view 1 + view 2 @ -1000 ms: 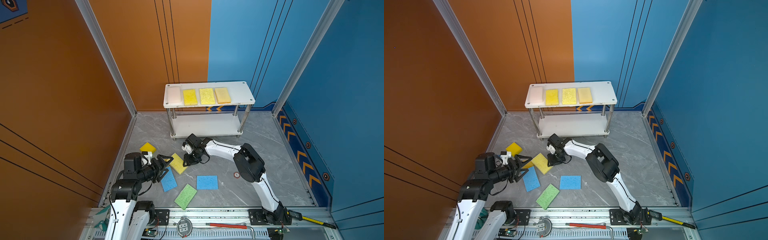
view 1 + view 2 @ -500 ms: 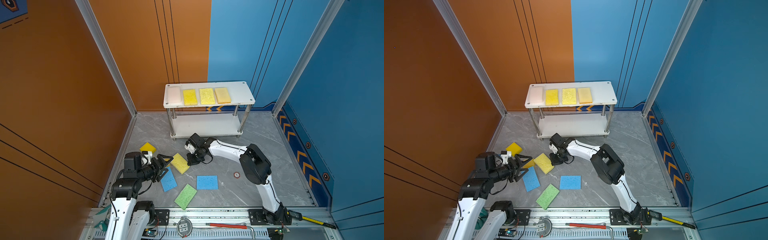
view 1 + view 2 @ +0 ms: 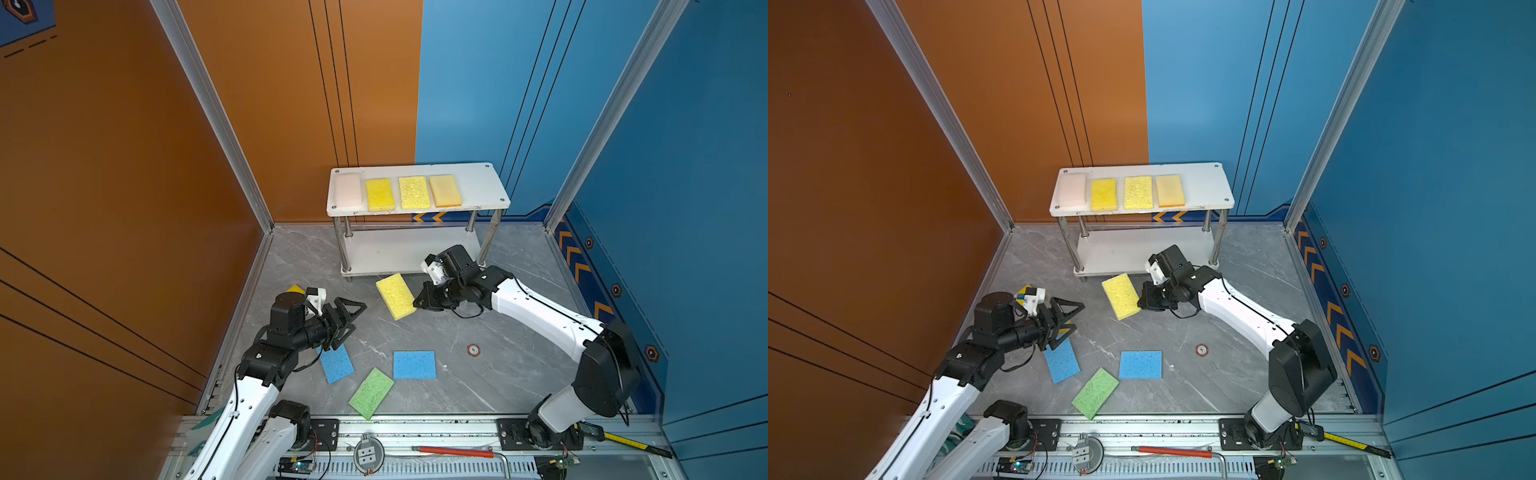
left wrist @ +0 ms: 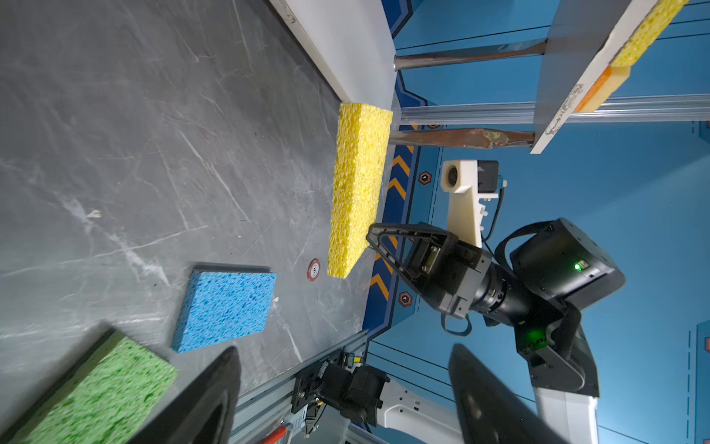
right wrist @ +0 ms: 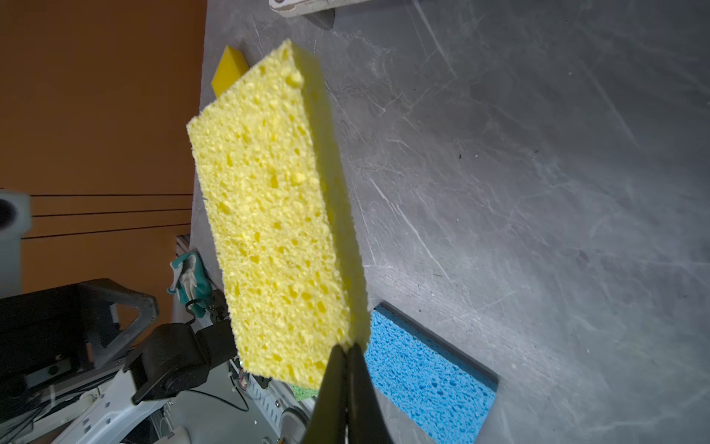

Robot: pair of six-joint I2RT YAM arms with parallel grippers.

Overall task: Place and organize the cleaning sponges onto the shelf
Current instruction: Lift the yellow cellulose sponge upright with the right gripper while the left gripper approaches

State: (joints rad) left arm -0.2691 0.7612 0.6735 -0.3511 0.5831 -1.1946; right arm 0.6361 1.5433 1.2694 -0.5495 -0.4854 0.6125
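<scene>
1. Since 1 s ago: right gripper (image 3: 417, 306) has swung back to the right and up. The yellow sponge (image 3: 395, 296), which lay flat on the floor (image 3: 519, 374), is now lifted clear.
2. Right jaws are pressed together, pinching that sponge's near-right edge. The sponge hangs tilted, just in front of the shelf (image 3: 478, 187) lower board.
3. Left gripper (image 3: 359, 318) is approx where it was: spread wide, empty, low at left, over the far end of a blue sponge (image 3: 337, 363).
4. Rest on the floor, nearer: 2nd blue sponge (image 3: 414, 365) and green sponge (image 3: 371, 393), close together. One yellow piece (image 3: 295, 288) sits far left, mostly hidden by the left arm.
5. Shelf top board holds a row, left to right: pale sponge (image 3: 347, 190), 2 yellow (image 3: 379, 194) (image 3: 414, 192), 1 yellow-orange (image 3: 445, 190).
</scene>
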